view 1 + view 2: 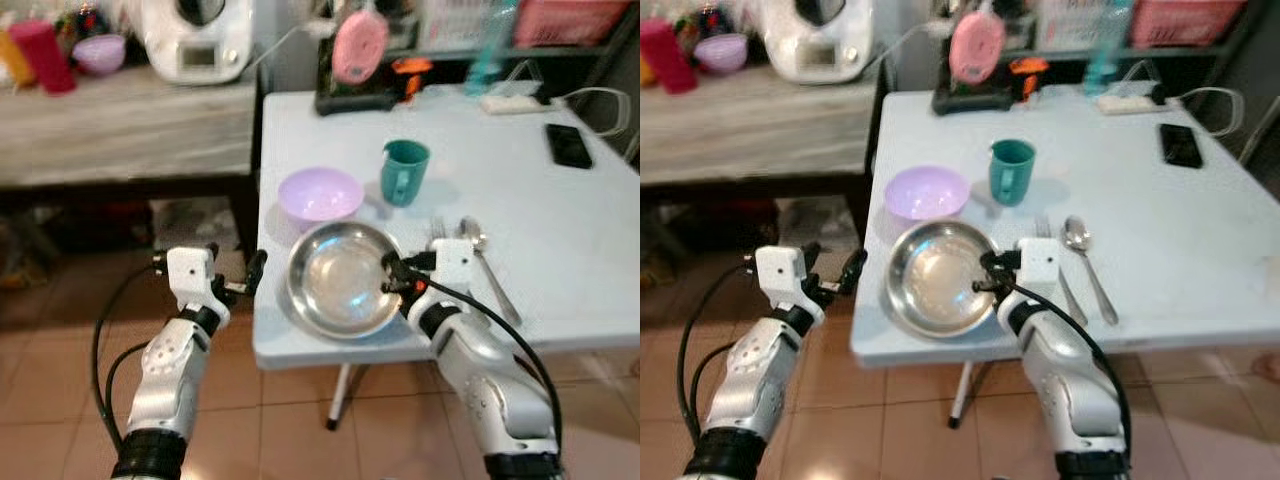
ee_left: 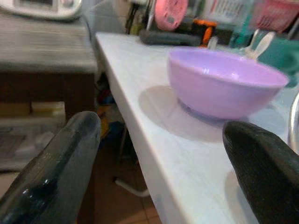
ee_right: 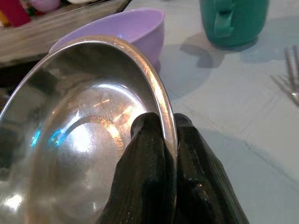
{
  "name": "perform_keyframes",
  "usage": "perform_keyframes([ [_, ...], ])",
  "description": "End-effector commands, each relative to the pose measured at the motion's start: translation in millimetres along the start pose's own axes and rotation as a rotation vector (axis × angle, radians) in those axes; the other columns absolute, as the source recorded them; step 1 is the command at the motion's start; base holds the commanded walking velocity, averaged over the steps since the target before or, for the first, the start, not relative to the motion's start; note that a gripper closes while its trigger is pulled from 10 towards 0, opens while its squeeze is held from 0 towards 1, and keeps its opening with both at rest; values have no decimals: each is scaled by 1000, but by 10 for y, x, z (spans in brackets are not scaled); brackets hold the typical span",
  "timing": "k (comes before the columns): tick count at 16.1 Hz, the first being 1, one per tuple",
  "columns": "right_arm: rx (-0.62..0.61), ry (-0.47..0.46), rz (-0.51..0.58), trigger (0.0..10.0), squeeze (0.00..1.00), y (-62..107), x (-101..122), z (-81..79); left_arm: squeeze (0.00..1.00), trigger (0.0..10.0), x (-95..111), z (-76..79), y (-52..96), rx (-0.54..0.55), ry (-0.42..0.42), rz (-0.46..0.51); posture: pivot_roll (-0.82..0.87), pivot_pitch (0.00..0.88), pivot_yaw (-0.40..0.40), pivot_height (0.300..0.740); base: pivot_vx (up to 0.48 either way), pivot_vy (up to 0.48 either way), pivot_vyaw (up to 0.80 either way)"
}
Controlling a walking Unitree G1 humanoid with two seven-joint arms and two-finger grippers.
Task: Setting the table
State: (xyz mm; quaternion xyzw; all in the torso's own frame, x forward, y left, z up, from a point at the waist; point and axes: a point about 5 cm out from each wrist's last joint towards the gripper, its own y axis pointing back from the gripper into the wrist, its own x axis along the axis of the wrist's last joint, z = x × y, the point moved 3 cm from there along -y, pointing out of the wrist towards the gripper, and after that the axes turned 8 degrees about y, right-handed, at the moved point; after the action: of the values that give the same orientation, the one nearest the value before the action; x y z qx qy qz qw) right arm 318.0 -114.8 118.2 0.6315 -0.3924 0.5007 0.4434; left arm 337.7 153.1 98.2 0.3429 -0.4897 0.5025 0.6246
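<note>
The right gripper (image 3: 161,128) has its jaws pinched shut on the rim of the steel plate (image 1: 340,280), which is held up above the table's (image 1: 560,230) near edge, the purple bowl (image 1: 320,193) at its 11 o'clock and the green mug (image 1: 404,172) at 1 o'clock. The hold is thin (rim only), so the plate could slip, tilt or go off the edge. The left gripper (image 1: 235,285) hangs off the table at 9 o'clock, jaws wide and empty.

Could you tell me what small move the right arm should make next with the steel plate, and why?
Probably ease the steel plate farther onto the table and lower it: the right claw pinches its rim, and the plate looks tilted, overhanging the near edge.
</note>
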Motion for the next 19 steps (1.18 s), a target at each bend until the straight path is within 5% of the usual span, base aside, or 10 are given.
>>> perform_keyframes([
  [1,5,7,-73,10000,0,1,-169,-46,0,10000,16,-97,39,31,-19,-1,-219,62,33,740,0,480,0],
  [19,8,9,-58,10000,0,10,-168,-58,0,10000,4,-59,20,35,-27,1,-215,72,40,740,0,480,63],
])
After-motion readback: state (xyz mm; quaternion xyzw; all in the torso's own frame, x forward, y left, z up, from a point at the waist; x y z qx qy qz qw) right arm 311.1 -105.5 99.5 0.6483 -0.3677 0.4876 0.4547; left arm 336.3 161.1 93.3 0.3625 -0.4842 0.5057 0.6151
